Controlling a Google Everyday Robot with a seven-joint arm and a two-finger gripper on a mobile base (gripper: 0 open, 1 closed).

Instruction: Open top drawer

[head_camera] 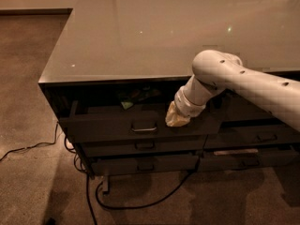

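Fingers of the gripper (177, 118) are down at the upper edge of the top drawer (108, 126), to the right of its handle (144, 127), and we cannot tell whether they are spread or pressed together. We see the white arm (248, 83) reaching in from the right, bent down over the front edge of the desk (140, 36). The top drawer sits just under the desk's glossy surface on the left side, its front standing a little way out from the frame, so a dark gap shows above it. Something greenish (136, 96) lies inside. Below it we see two shallower drawer fronts (145, 154), both closed. A black cable (140, 203) loops across the floor (28, 102).
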